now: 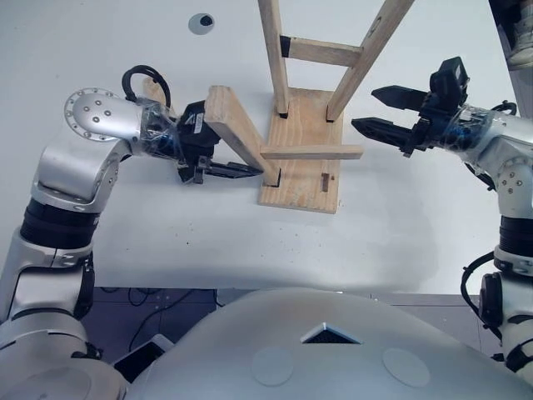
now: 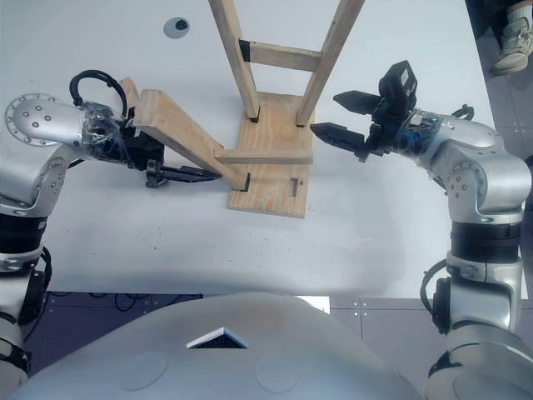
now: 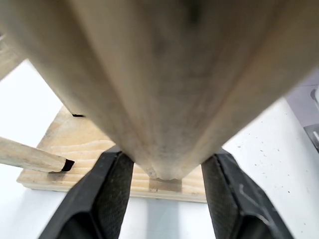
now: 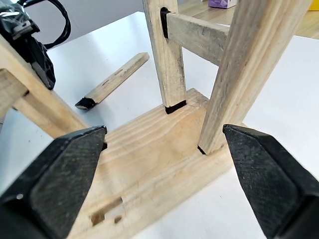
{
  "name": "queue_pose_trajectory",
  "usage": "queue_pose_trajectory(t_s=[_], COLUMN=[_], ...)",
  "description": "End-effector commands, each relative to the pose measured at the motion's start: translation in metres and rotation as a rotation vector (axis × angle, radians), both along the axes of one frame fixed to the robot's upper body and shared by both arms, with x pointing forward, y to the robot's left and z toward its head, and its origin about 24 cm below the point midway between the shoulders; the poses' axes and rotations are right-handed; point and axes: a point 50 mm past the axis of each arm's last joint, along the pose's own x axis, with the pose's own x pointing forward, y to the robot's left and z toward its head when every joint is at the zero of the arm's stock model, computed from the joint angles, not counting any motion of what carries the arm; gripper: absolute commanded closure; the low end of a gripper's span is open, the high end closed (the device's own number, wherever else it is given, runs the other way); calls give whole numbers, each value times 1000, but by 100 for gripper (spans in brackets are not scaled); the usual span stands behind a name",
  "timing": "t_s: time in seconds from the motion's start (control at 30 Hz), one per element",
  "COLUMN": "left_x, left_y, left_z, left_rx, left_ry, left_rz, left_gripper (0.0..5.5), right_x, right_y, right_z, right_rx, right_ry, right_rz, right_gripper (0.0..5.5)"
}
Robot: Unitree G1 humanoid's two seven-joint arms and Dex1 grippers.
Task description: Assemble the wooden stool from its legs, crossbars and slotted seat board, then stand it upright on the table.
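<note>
The seat board [image 1: 300, 193] lies flat on the white table [image 1: 166, 233], slotted face up. Of its two near slots, the right-hand slot [image 1: 325, 181] shows as a bare dark cut. At the near-left slot sits the foot of a tilted leg [image 1: 239, 129], which leans away to the robot's left. Whether that foot is fully seated in the cut cannot be made out, since the wood covers the joint. A crossbar [image 1: 312, 152] runs from this leg's lower end to the right, across the board. The left gripper [image 1: 250, 170] is clamped on the tilted leg from below, one finger on each side, and the leg hides much of both fingers. Farther back, the two far slots each hold an upright leg, one on the left [image 1: 275, 58] and one on the right [image 1: 362, 58]. They are joined by a second crossbar [image 1: 325, 52], and their tops are cut off by the frame. The right gripper [image 1: 364, 108] hangs just beside the right upright leg, apart from it, with its fingers spread wide. A loose wooden piece [image 4: 112, 79] lies on the table behind the left arm, and a dark disc [image 1: 201, 22] lies beyond it.
</note>
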Motion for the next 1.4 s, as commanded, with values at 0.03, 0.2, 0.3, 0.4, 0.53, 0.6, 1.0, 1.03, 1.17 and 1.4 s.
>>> queue_pose_trajectory(t_s=[0.03, 0.2, 0.3, 0.4, 0.53, 0.6, 1.0, 1.03, 1.17, 1.4], left_x=[-13, -32, -39, -33, -13, -7, -6, -6, 1, 4], left_y=[11, 23, 25, 20, 3, 0, 58, 60, 74, 79], left_z=[-49, -92, -103, -98, -70, -59, -40, -43, -58, -76], left_rx=[206, 283, 287, 223, 89, 55, 43, 19, 11, 96], left_ry=[175, 302, 342, 332, 217, 191, 2, -14, -52, 13], left_rz=[110, 150, 163, 202, 234, 236, 788, 890, 1233, 1438], left_gripper=[350, 350, 350, 350, 321, 295, 198, 198, 198, 198], right_x=[1, 2, 2, 2, 0, -1, -8, -9, -9, -16], right_y=[0, 1, 1, 1, -1, 0, -8, -8, -5, -4], right_z=[3, 2, 1, 1, -2, -3, -9, -11, -17, -29], right_rx=[4, 0, -5, -11, -15, -13, -16, -16, -34, -52], right_ry=[-17, -14, -10, -5, -3, -5, -16, -13, 0, 26], right_rz=[-15, -13, -10, -6, -19, -21, -82, -82, -85, -107], right_gripper=[119, 119, 119, 119, 119, 119, 119, 119, 119, 119])
